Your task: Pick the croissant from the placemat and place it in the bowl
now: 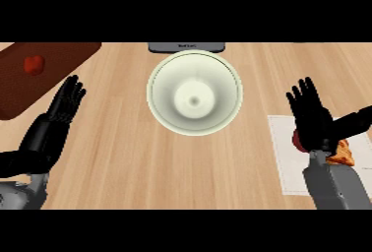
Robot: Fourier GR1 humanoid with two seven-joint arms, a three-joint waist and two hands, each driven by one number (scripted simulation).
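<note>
No legible text; grey object's (187, 47) marking unreadable.

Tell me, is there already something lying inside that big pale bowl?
No. The bowl shows only its bare pale inside, while the croissant lies on the white placemat under the right hand.

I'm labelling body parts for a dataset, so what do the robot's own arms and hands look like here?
Both hands are black, each with slim segmented fingers and a thumb: the left hand at the view's left, the right hand at its right. The right forearm is a plain grey, boxy casing. The left forearm shows grey only low down, with black above it. No cables, markings or sleeves are visible.
</note>
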